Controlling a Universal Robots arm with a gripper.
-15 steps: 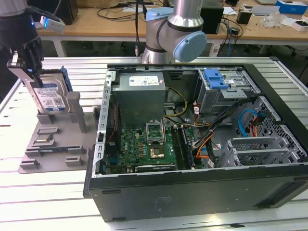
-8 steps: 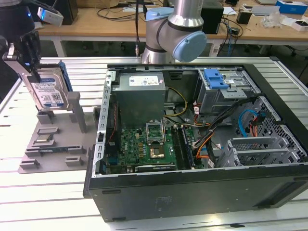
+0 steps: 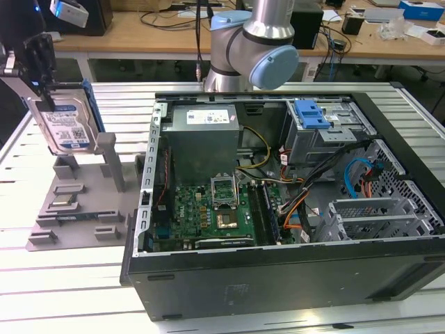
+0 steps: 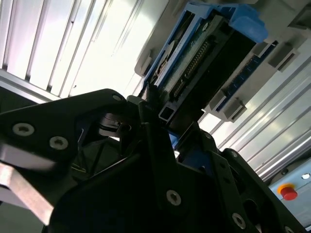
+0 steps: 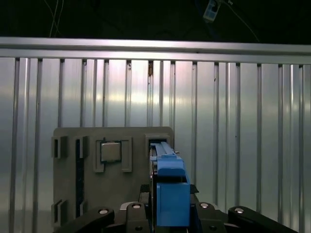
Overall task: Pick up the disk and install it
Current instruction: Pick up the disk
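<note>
The end effector (image 3: pixel 42 90) is clenched on the top edge of the disk (image 3: pixel 68 124), which hangs upright below it, its lower end near the grey holder (image 3: pixel 76 209). A straight, slow lift with a firm grip should keep the bracket from snagging the holder's posts.

A cluttered wooden bench (image 3: pixel 139 31) stands behind the slatted aluminium table (image 3: pixel 62 292).

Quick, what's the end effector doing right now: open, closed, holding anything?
The end effector is closed on the disk, gripping it by its blue-framed edge.
</note>
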